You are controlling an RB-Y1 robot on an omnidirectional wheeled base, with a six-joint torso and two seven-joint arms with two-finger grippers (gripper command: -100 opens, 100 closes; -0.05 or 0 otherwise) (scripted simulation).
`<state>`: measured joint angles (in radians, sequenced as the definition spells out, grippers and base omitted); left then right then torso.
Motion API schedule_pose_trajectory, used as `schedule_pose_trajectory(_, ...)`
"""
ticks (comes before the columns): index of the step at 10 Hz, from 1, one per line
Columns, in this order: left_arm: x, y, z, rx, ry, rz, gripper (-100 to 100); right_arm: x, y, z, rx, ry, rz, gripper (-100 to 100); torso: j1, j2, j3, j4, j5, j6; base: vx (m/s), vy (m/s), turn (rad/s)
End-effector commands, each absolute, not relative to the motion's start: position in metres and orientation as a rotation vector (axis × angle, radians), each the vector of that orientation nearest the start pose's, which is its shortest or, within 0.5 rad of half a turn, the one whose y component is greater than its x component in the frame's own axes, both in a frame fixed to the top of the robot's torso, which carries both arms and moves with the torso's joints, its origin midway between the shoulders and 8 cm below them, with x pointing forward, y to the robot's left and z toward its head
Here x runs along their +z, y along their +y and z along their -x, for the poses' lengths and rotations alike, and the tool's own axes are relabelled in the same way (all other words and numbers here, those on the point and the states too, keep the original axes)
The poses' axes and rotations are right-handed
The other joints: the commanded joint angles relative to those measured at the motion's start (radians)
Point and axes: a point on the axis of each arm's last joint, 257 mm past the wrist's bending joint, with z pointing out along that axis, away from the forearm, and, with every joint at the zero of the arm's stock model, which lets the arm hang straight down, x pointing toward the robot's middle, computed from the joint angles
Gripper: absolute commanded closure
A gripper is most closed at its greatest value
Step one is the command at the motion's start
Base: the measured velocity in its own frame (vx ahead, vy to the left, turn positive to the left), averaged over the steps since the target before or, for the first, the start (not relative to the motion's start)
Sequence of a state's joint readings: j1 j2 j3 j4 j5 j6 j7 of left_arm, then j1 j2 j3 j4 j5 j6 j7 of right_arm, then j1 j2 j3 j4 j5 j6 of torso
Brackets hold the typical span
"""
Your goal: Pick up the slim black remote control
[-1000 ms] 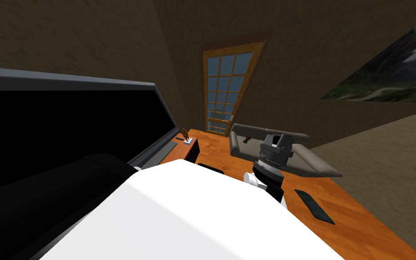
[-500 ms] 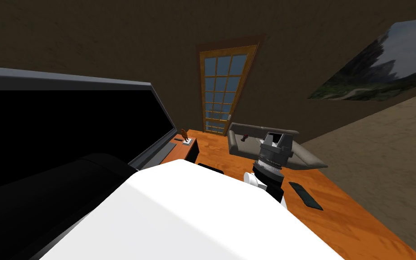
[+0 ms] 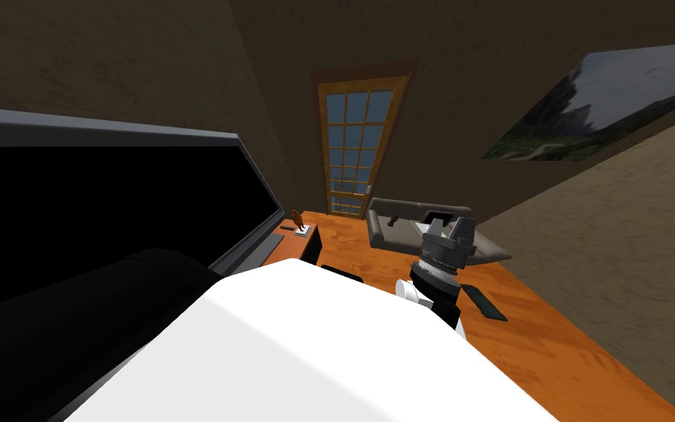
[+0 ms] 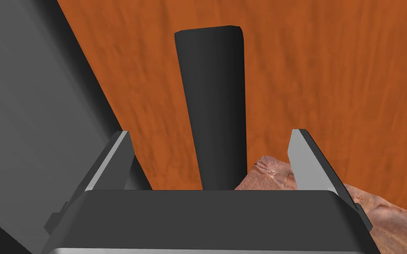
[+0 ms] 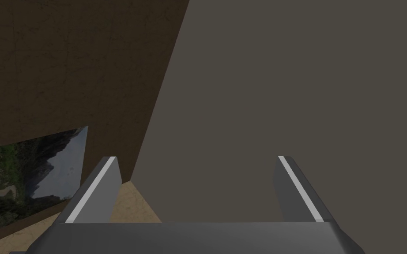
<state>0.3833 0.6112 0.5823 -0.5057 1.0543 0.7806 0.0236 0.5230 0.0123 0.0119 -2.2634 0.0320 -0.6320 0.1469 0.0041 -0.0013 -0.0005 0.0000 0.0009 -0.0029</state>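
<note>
In the left wrist view a slim black remote lies flat on an orange wooden surface. My left gripper is open just above it, one finger on each side of the remote's near end, not touching it. A small dark bar, likely the same remote, lies on the orange TV stand in the head view, beside a brown figurine. My right gripper is held up in front of the sofa, open and empty.
A grey slab stands close beside the left finger, and a brown rough thing lies under the other finger. A large black TV stands at left. Sofa, dark mat and glazed door lie ahead.
I have turned: door, sofa, mat and wall picture have all slid left in the head view. The right arm holds the same pose.
</note>
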Motion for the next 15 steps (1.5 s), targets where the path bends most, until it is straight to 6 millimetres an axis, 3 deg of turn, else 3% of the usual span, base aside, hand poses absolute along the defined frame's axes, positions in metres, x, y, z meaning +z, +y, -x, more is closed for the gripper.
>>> schedule_pose_trajectory(1,-0.568,0.580,0.085,-0.004,0.072,3.100,-100,0.034,-0.271,-0.323,1.169,0.587,-0.519,0,0.000,0.000,0.000,0.000,0.000,0.000,-0.034,0.043,-0.165)
schedule_pose_trajectory(2,-0.567,0.586,0.081,-0.007,0.099,3.083,-100,0.034,-0.271,-0.323,1.169,0.587,-0.519,0,0.001,0.000,0.000,0.000,0.000,0.000,-0.017,0.025,-0.040)
schedule_pose_trajectory(3,-0.568,0.585,0.082,-0.007,0.096,3.086,0,0.034,-0.271,-0.323,1.169,0.587,-0.519,0,0.000,0.000,0.000,0.000,0.000,0.000,0.000,0.000,0.000)
schedule_pose_trajectory(4,-0.579,0.574,0.074,-0.010,0.107,3.083,-100,0.034,-0.271,-0.323,1.169,0.587,-0.519,0,-0.001,-0.001,-0.001,0.000,0.000,0.000,-0.014,0.041,0.048)
schedule_pose_trajectory(9,-0.588,0.565,0.068,-0.013,0.112,3.082,-100,0.034,-0.271,-0.323,1.169,0.587,-0.519,0,0.000,-0.001,-0.001,0.000,0.000,0.000,-0.012,0.038,0.012)
schedule_pose_trajectory(10,-0.588,0.565,0.068,-0.013,0.115,3.081,100,0.034,-0.271,-0.323,1.169,0.587,-0.519,0,-0.001,-0.001,-0.001,0.000,0.000,0.000,0.000,0.000,0.000)
schedule_pose_trajectory(14,-0.589,0.562,0.069,-0.012,0.110,3.089,100,0.034,-0.271,-0.323,1.169,0.587,-0.519,0,0.008,0.000,0.000,0.000,0.004,0.000,0.001,-0.005,0.001)
schedule_pose_trajectory(15,-0.589,0.562,0.069,-0.012,0.110,3.089,0,0.034,-0.271,-0.323,1.169,0.587,-0.519,0,0.009,0.000,0.000,0.000,0.004,0.000,0.000,0.000,0.000)
